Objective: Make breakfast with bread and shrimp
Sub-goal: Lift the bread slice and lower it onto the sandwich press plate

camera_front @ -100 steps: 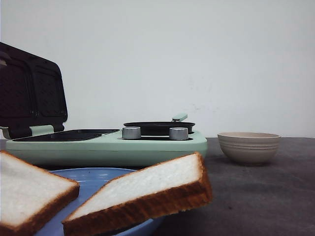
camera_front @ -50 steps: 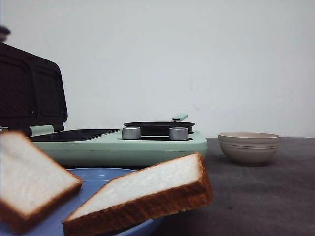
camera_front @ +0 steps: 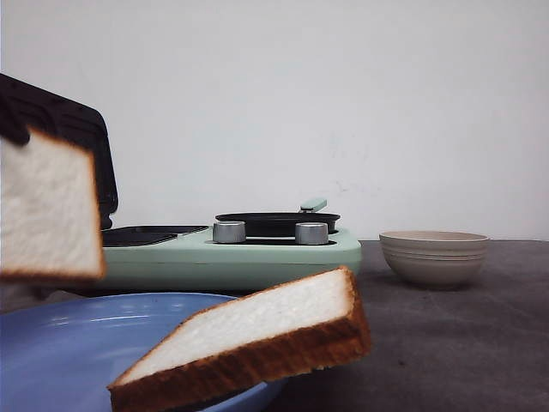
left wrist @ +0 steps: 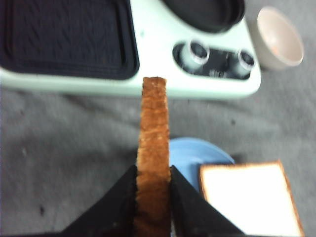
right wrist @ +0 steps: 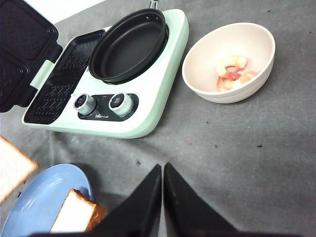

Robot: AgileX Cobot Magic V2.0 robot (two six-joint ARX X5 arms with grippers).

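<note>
Glossy blue plate (camera_front: 60,343) catching the light, and the bread (camera_front: 257,330) on it shows a soft porous crumb with rough brown crust. Mint breakfast maker (right wrist: 148,106), smooth plastic; knobs (camera_front: 229,232) brushed metal; pan (right wrist: 128,47) matt black. Tabletop (right wrist: 247,158) rough grey cloth.

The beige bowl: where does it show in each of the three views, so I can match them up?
Front view: beige bowl on the grey table, to the right of the green breakfast maker.
Left wrist view: top-right corner, past the silver knobs.
Right wrist view: upper right, holding the shrimp.
Shared landmark: the silver knobs.
</note>
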